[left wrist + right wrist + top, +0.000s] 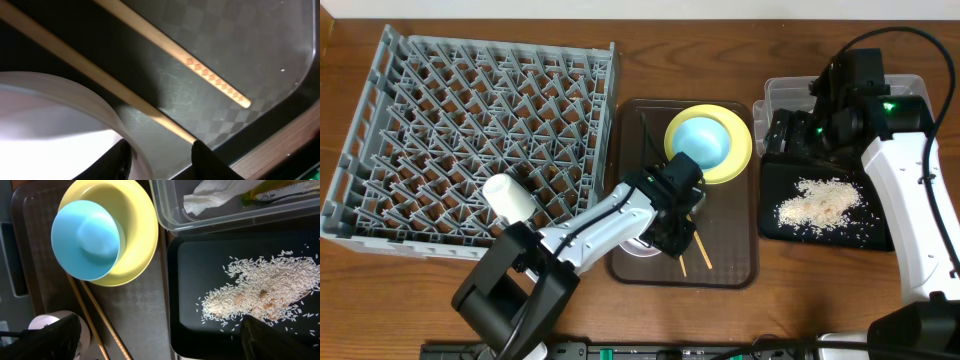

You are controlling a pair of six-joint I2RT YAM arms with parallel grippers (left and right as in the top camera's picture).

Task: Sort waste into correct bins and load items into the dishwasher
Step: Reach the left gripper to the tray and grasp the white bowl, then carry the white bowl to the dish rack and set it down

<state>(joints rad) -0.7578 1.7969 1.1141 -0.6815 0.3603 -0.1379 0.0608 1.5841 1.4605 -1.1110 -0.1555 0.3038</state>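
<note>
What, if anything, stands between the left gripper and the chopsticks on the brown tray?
The white bowl does. In the left wrist view the open left gripper hangs right above one chopstick, but the white bowl's rim lies between its fingers. The white bowl does not cover the chopstick.

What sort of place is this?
Probably a test bench staged as a dish-clearing station: a grey dish rack, a brown tray with a yellow plate, and a black tray of rice scraps on a wooden table.

Bright, even light overhead; left wrist close-up dim, glare on white bowl [60, 140].
</note>
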